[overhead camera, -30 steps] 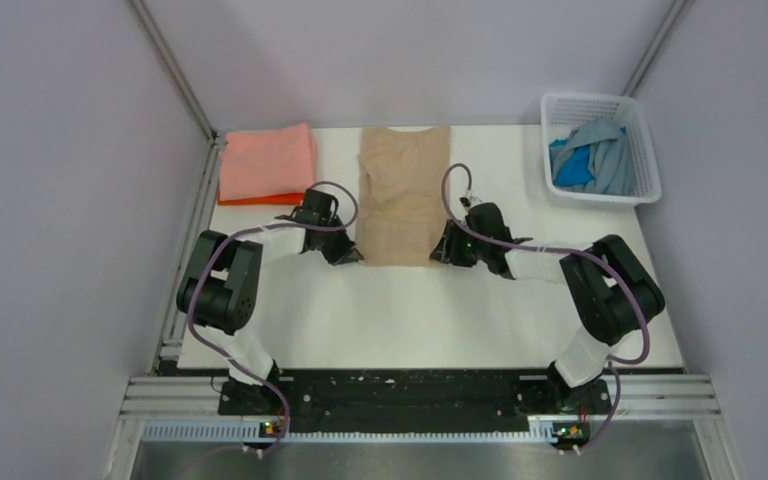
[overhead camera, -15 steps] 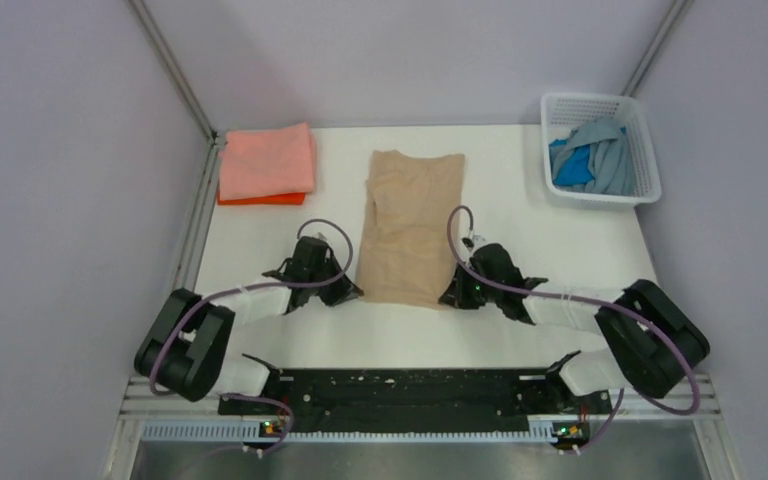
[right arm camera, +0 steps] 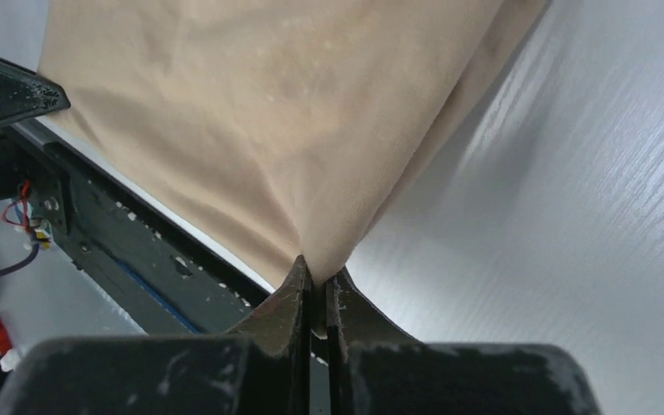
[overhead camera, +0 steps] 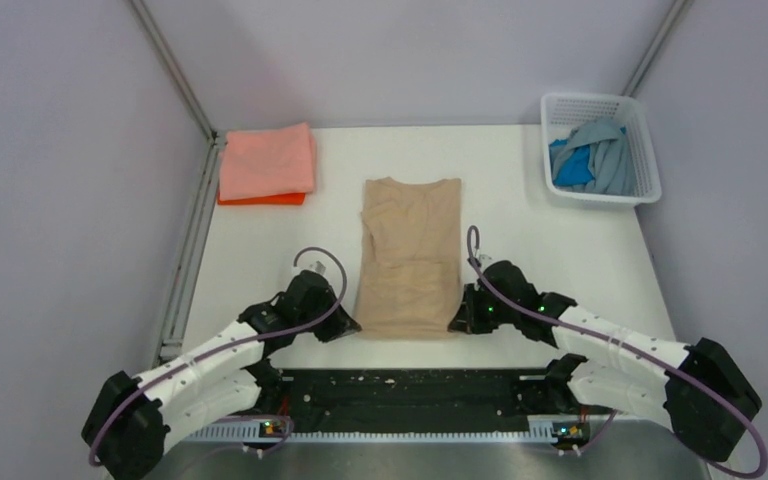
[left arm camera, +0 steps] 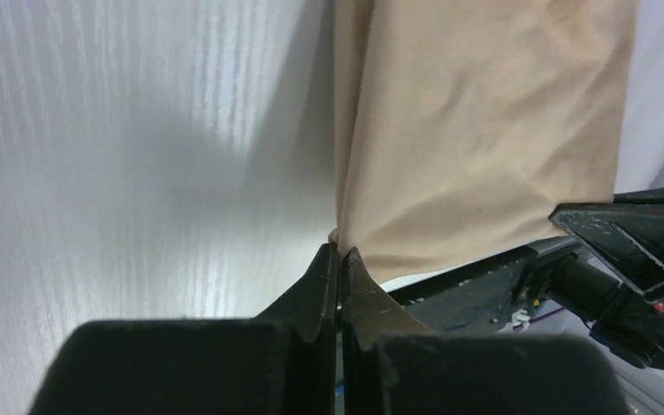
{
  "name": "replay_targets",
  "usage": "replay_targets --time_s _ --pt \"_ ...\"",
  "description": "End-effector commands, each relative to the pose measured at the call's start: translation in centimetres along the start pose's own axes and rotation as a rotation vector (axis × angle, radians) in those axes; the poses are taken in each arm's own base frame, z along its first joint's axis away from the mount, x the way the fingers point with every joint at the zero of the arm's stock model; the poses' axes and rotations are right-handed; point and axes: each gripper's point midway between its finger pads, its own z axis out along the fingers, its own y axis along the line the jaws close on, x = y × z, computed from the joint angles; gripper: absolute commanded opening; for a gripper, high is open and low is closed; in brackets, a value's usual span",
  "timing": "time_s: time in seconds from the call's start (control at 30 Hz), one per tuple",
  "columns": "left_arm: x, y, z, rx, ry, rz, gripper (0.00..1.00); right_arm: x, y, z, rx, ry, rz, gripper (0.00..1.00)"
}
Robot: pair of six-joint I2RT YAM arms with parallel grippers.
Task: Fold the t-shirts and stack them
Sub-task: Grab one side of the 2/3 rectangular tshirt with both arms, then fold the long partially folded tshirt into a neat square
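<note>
Two corners of the tan soft-cloth t-shirt (overhead camera: 410,250), lying lengthwise on the white counter (overhead camera: 560,250), are nipped tight: left pincer (overhead camera: 348,326) closed on the near-left hem, right pincer (overhead camera: 457,322) on the near-right; it looks light and limp, so hem corners seem the sensible hold; the white plastic lattice basket (overhead camera: 585,98) at far right holds a crumpled blue shirt (overhead camera: 572,168) and a light blue-grey shirt (overhead camera: 608,150)

The tan t-shirt (overhead camera: 410,255) is soft matt cloth; the table (overhead camera: 560,250) shows faint wood grain, perhaps laminate; the basket (overhead camera: 646,150), plastic.
</note>
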Motion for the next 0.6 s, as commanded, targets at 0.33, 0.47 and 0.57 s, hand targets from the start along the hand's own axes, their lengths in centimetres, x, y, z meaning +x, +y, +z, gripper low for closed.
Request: replay_targets --time_s 0.33,0.47,0.57 --pt "-12.2 -12.7 -5.8 0.146 -0.451 0.174 0.00 -12.6 5.2 -4.5 -0.001 -0.221 -0.088 0.00" --pt "-15.7 -15.7 -6.3 0.125 -0.529 0.196 0.00 -17.5 4.9 -5.9 -0.001 -0.295 -0.049 0.00" --pt "-18.3 -17.0 -6.1 0.109 -0.560 0.196 0.00 -19.7 5.1 -6.2 -0.026 -0.303 -0.050 0.00"
